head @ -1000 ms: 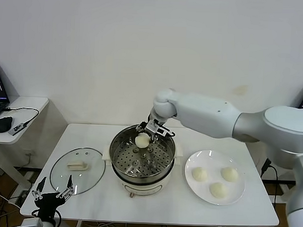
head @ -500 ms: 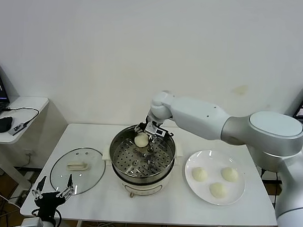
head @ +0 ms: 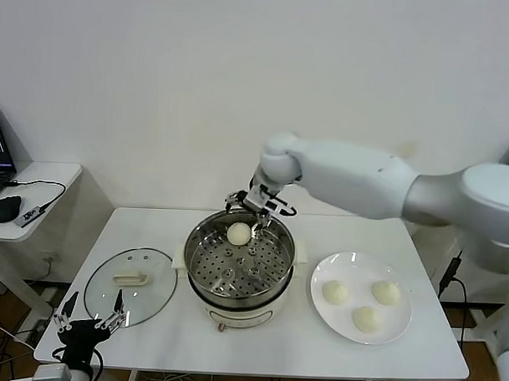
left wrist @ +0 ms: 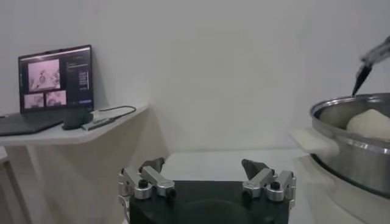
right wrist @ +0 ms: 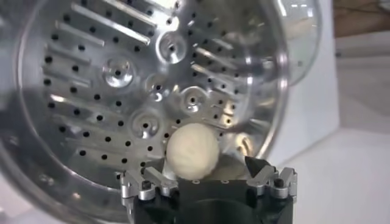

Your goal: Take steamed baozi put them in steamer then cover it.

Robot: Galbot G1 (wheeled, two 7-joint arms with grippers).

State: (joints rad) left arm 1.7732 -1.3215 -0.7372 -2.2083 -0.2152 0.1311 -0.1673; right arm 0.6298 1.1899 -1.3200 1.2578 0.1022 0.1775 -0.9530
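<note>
We see a white table (head: 153,229) carrying everything else; at its middle stands the steamer (head: 239,269), a shiny steel pot with a holed tray inside; to its left the glass cover (head: 131,285) lies flat on the table, close beside the pot's rim; to its right sits a white plate (head: 350,315) holding three buns (head: 335,291). A fourth bun (head: 239,233) rests on the tray at the far side of the pot, close to the wall. Our right gripper (head: 259,206) hovers just above that bun with its fingers spread wide and nothing between them; in the right wrist view the bun (right wrist: 192,152) lies free on the tray between the parted fingertips (right wrist: 148,182). Our left gripper (head: 87,318) waits raised at the table's near left corner, beside the cover, jaws wide and empty.
</note>
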